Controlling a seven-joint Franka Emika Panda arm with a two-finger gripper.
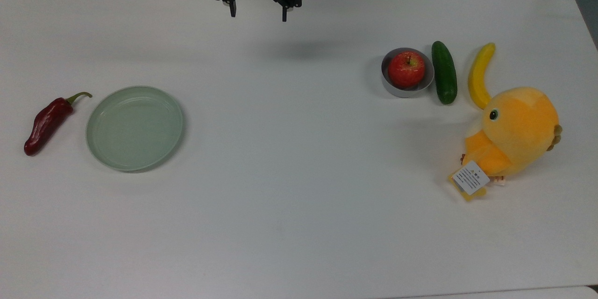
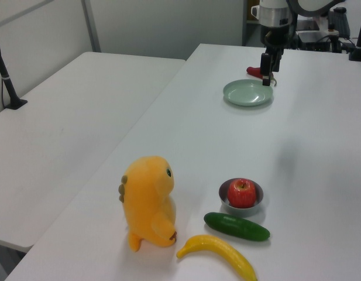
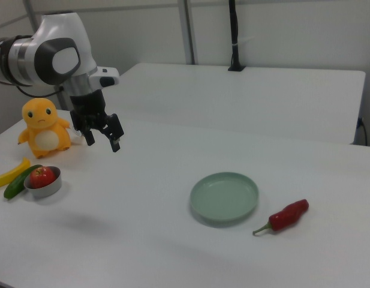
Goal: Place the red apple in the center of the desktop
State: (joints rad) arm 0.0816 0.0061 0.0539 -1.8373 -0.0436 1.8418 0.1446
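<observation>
1. The pincer (image 1: 258, 10) is hanging wide and empty above the table (image 1: 289, 159).
2. The red apple (image 1: 406, 69) is sitting in a small grey bowl (image 1: 393, 88), just beside the cucumber (image 1: 444, 78).

Arm raised, gripper (image 1: 258, 11) pointing down, fingers (image 1: 232, 8) spread apart

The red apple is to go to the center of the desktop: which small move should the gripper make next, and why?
Probably travel toward the top view's right until it is above the red apple. The gripper hangs open and empty above the desktop, far from the apple, which sits in a small grey bowl beside the cucumber.
</observation>
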